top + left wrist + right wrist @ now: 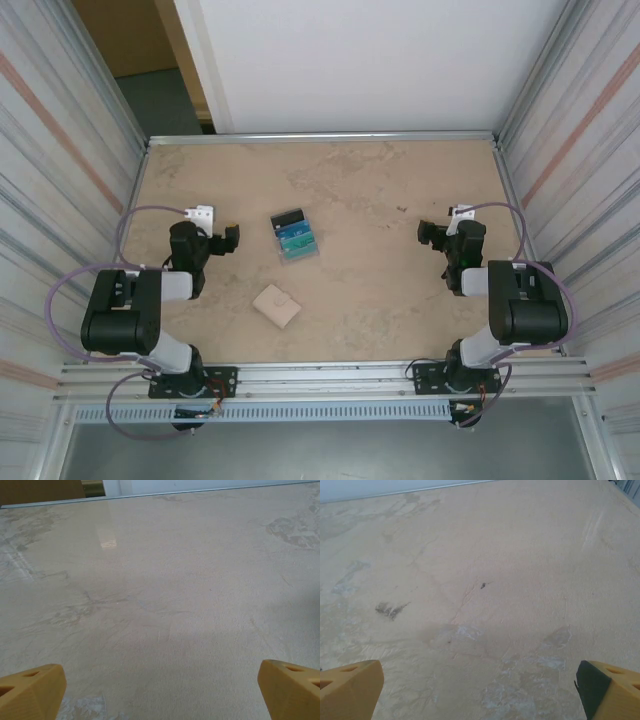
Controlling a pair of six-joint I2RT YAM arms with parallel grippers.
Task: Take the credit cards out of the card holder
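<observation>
- At the table's (380, 190) left side, the left gripper (229, 238) has its jaws wide and empty over bare surface. The right gripper (432, 232) opposite is the same.
- Card holder (277, 305): mid-table, between the arms, closer to the left one. Open, untouched.
- Cards (295, 239): staggered in the holder.
- Step, my reading: reach not begun. Holder's contents in plain view.
- Next needs one gripper pinning the holder and the other pulling out the cards. Path looks open.
</observation>
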